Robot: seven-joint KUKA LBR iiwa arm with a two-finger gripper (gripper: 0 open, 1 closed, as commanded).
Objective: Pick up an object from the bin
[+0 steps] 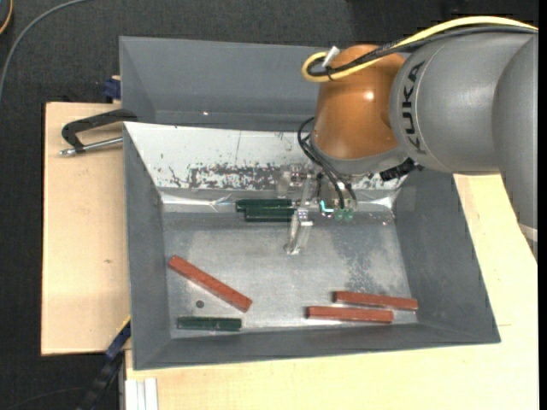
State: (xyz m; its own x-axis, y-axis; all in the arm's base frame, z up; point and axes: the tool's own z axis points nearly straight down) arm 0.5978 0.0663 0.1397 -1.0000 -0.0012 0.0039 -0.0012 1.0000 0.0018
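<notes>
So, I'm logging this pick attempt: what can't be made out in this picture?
Camera view: the right ends of the two dark green bars by the back wall are hidden behind the claw; contact between them cannot be told.
Camera view: the back right corner of the bin is covered by the orange wrist cover and arm.
Camera view: a dark speck beside the left red bar is too small to identify.

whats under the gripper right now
Bare bin floor under the gripper; two dark green bars lie beside it by the back wall. The orange wrist cover hides what's behind.
</notes>
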